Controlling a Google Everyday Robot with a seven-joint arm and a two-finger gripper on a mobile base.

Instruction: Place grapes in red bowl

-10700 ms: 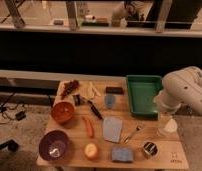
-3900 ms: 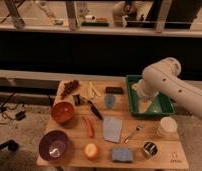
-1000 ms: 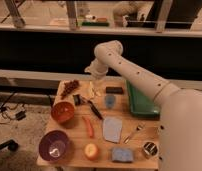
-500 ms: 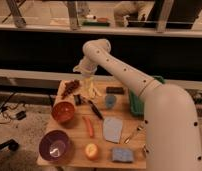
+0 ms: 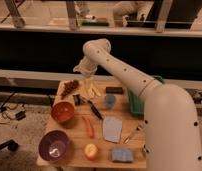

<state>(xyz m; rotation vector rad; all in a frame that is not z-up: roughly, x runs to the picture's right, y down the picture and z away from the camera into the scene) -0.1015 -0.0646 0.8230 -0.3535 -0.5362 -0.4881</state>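
Observation:
The grapes (image 5: pixel 70 88), a dark red-purple bunch, lie on the wooden table's far left corner. The red bowl (image 5: pixel 63 112) stands just in front of them, with nothing visible inside. My gripper (image 5: pixel 79 70) hangs above the back of the table, a little above and to the right of the grapes. It is open and holds nothing. The arm reaches in from the lower right and hides the table's right side.
A purple bowl (image 5: pixel 55 145) and an orange-yellow fruit (image 5: pixel 91 151) sit at the front left. Pale yellow pieces (image 5: pixel 90 87) lie right of the grapes. A black pen (image 5: pixel 94 109), red chili (image 5: pixel 88 126), blue cloth (image 5: pixel 112 129), blue sponge (image 5: pixel 123 155) and green tray (image 5: pixel 135 100) fill the rest.
The arm has swung from the table's right side across to the back left. In the last half second the gripper has held still.

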